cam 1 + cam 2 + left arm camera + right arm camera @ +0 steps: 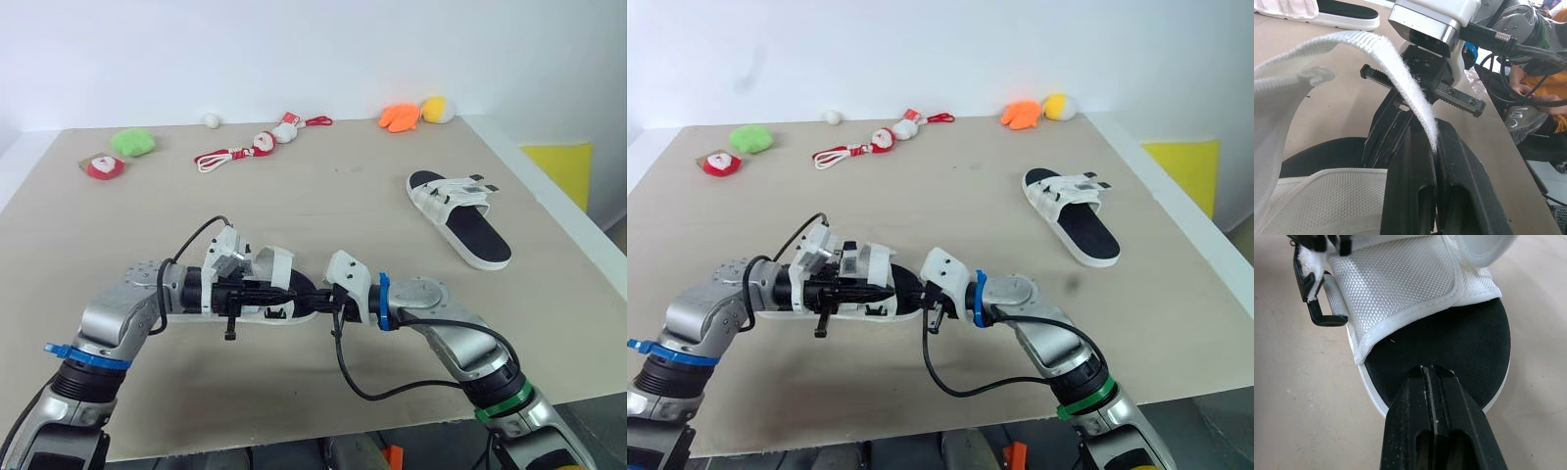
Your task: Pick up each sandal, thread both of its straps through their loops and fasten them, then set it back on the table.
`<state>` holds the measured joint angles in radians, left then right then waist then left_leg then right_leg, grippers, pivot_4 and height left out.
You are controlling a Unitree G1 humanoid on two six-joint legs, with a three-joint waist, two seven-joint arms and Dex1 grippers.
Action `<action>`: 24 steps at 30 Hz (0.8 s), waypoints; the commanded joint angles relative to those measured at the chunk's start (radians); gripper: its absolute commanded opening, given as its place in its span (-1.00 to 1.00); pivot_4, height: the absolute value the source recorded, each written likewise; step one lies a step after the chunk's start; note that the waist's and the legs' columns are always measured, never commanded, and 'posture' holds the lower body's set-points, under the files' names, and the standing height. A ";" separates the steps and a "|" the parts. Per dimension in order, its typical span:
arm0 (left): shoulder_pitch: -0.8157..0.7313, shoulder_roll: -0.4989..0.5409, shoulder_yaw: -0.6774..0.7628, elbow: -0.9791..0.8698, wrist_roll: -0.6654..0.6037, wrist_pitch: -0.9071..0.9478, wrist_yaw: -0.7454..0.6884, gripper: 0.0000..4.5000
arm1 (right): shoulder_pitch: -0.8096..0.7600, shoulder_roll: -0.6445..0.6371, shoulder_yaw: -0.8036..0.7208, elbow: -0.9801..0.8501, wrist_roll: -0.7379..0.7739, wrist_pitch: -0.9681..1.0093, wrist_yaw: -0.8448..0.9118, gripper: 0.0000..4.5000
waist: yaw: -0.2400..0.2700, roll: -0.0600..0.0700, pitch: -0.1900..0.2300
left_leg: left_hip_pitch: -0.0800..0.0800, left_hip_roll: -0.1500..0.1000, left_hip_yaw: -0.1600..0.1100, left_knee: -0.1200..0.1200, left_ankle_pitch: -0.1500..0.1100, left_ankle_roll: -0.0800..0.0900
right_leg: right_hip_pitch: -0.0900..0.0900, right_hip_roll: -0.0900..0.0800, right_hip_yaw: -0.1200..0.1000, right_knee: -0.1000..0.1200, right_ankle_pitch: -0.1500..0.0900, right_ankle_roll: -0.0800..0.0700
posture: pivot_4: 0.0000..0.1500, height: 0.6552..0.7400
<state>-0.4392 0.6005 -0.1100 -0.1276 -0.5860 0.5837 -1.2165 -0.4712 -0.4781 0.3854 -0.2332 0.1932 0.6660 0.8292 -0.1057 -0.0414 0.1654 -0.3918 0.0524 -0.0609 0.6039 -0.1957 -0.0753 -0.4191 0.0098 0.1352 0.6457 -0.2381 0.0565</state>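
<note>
Left claw (1436, 143) pinching strap (1396, 54), right claw (1434, 368) on sandal (1400, 279) footbed (1459, 338)

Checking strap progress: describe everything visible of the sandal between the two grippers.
The sandal has a white sole, black footbed, white mesh uppers and a black loop. It sits near the front edge of the table. The left gripper is shut on one loose strap; the shut right gripper touches the footbed.
</note>
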 commanded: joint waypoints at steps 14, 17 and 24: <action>0.002 -0.009 -0.013 0.035 0.027 -0.014 -0.005 -0.99 | 0.029 -0.007 0.022 0.061 -0.032 0.054 -0.030 -1.00 | 0.002 0.000 0.000 | 0.000 0.000 0.000 0.000 0.001 0.001 | 0.001 0.000 0.000 0.000 0.000 0.000 | 1.00 1.00; 0.007 -0.004 -0.012 0.028 0.019 -0.001 -0.011 -0.99 | 0.029 -0.007 0.022 0.061 -0.033 0.053 -0.029 -1.00 | 0.001 0.000 0.000 | 0.000 0.000 0.000 0.000 0.001 0.001 | 0.001 0.000 0.000 0.000 0.000 0.000 | 1.00 1.00; 0.024 0.005 -0.041 0.033 0.062 -0.038 -0.017 -0.99 | 0.027 -0.009 0.021 0.066 -0.034 0.047 -0.025 -1.00 | 0.000 0.000 0.000 | 0.000 0.000 0.000 0.000 0.001 0.001 | 0.001 0.000 0.000 0.000 0.000 0.000 | 1.00 1.00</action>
<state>-0.4360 0.5993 -0.1284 -0.0907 -0.5495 0.5603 -1.2303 -0.4711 -0.4755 0.3839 -0.2339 0.1931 0.6716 0.8251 -0.1055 -0.0414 0.1653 -0.3916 0.0525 -0.0609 0.6039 -0.1948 -0.0740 -0.4184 0.0100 0.1352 0.6458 -0.2381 0.0566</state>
